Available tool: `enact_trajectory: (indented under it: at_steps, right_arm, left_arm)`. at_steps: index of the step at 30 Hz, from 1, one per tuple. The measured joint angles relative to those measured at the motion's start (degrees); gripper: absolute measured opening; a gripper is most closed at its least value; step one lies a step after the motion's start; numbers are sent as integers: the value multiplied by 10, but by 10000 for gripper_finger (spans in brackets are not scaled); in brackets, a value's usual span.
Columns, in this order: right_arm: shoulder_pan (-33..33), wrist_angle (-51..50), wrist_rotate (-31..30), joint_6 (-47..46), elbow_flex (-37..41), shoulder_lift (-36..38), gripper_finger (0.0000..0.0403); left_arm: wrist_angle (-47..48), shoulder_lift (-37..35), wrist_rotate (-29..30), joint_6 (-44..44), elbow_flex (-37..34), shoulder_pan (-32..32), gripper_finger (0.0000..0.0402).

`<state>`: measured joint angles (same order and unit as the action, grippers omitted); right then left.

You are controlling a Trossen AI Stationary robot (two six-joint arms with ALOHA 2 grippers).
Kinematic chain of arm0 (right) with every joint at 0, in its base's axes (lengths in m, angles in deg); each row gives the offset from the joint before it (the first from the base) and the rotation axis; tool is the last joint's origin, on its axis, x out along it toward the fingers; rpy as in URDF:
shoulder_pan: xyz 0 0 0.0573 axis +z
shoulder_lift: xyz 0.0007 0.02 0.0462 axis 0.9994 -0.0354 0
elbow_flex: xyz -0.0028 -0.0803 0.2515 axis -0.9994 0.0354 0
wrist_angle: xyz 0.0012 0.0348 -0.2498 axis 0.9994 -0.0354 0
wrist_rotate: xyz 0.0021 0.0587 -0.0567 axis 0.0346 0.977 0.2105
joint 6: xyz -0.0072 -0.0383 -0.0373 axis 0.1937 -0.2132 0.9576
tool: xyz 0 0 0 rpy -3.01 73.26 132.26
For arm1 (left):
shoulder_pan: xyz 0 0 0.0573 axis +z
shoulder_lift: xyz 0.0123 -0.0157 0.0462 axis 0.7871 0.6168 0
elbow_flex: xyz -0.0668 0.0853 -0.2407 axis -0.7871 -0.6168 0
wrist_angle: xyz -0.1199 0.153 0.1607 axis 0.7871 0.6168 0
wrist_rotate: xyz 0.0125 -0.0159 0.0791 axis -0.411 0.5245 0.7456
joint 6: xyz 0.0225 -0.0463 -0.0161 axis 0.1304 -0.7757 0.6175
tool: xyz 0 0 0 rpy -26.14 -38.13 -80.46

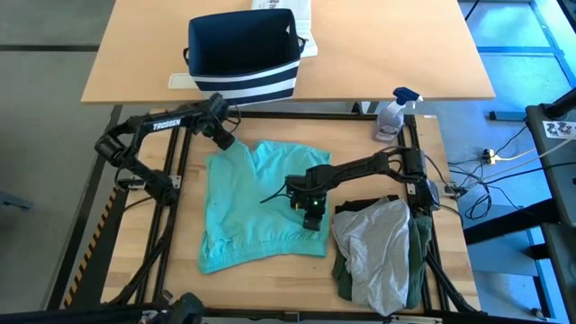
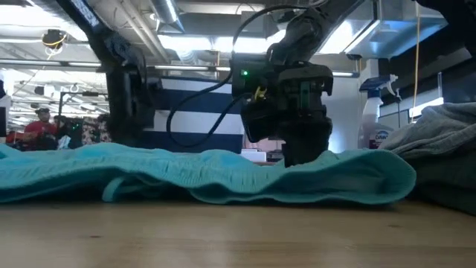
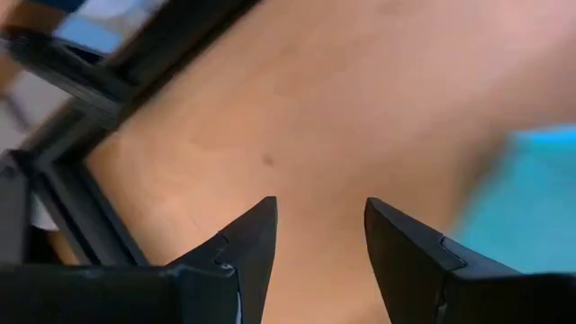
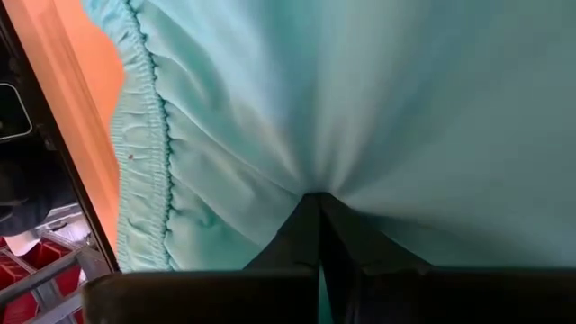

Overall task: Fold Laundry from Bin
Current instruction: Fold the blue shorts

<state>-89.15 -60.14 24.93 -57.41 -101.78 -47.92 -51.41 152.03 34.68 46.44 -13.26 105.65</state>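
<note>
R gripper (image 1: 312,216) pinched shut on teal garment (image 1: 243,202) — near waistband, L gripper (image 1: 223,137) part-open, empty

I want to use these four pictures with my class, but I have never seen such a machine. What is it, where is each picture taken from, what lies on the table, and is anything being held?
It is a robot with two dark arms at a wooden table, each ending in a two-finger gripper. One picture looks straight down, one looks level across the tabletop, and two come from cameras on the wrists. A teal garment lies spread out in the middle. A pile of grey and dark green laundry sits to its right. The striped bin stands on a second table behind, with a spray bottle near it. The right gripper is shut, pinching the teal cloth near its right edge. The left gripper is open and holds nothing, over bare wood by the garment's far left corner.
</note>
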Motion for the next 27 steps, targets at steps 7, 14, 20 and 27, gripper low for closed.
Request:
enact_trajectory:
  at_steps: [7,14,20,27]
  right_arm:
    - [-16,0,-3,7,0,0,1]
    - [-20,0,0,30,0,0,1]
    - [-19,-26,1,56,0,0,1]
    - [-19,-34,2,73,0,0,1]
  left_arm:
    - [205,-90,-88,47,81,-27,157]
    - [308,-101,-185,42,67,-9,158]
    - [304,-80,-181,51,32,-12,176]
    - [276,-73,-155,75,5,-9,210]
